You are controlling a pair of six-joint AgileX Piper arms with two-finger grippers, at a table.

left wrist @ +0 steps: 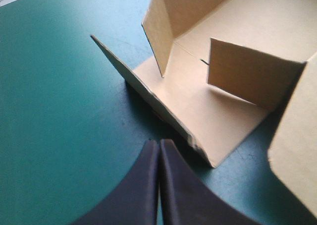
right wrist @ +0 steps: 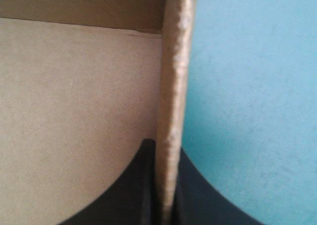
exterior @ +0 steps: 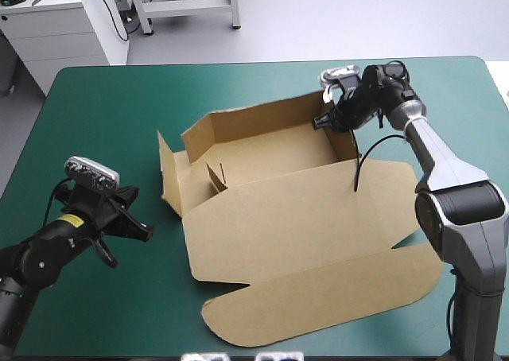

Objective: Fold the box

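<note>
Nearest lies the flat lid of the box (exterior: 302, 214), likely light and stiff; right pincer (exterior: 327, 123) sensibly clamps its right wall, left pincer (left wrist: 159, 144) closed, empty.

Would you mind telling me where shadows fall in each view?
High view: only faint shade inside the box. Left wrist view: the upright inner flap drops a soft shadow on the box floor. Right wrist view: the far wall ahead of the right claw lies in shade.

Fingers pinched to a point, the left end effector (left wrist: 159, 148) sits over the teal-green counter (left wrist: 64, 111), just short of a raised flap of the brown box (left wrist: 208, 111).
</note>
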